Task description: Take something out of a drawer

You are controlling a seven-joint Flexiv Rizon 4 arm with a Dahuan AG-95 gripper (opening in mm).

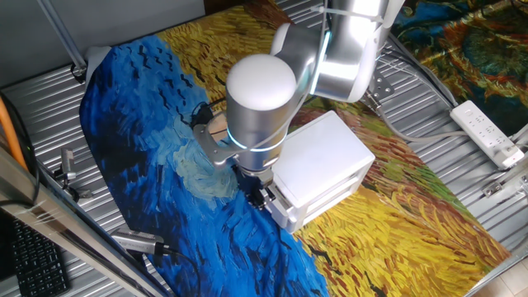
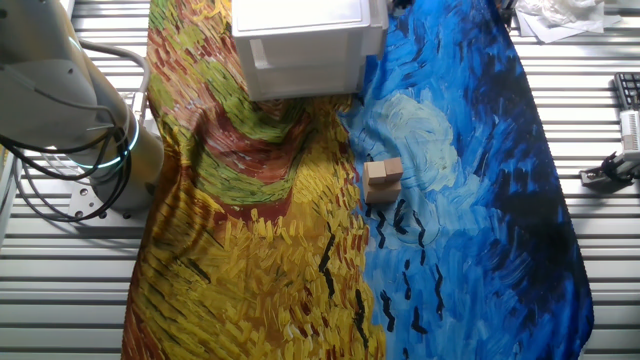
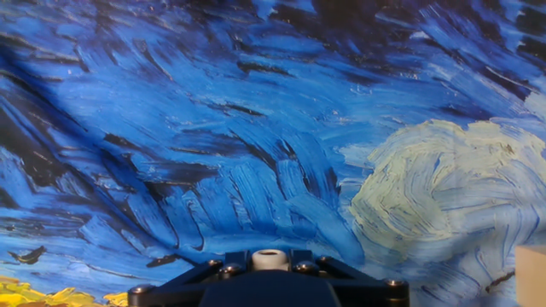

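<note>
The white boxy cabinet (image 1: 323,157) stands on the painted cloth. Its drawer front (image 2: 300,68) faces the wooden block in the other fixed view; I cannot make out the knob. My gripper (image 1: 258,195) hangs low over the blue cloth, close to the cabinet's near left corner. Its dark fingers are mostly hidden under the silver wrist, so I cannot tell whether they are open or shut. The hand view shows the dark hand base with a small white round part (image 3: 269,258), over blue cloth. The gripper does not show in the other fixed view.
A small wooden block (image 2: 383,175) lies on the blue cloth in front of the cabinet; it also shows behind the arm (image 1: 216,128) and at the hand view's right edge (image 3: 532,275). A white power strip (image 1: 488,132) lies at the right. The arm's base (image 2: 70,110) stands left in the other fixed view.
</note>
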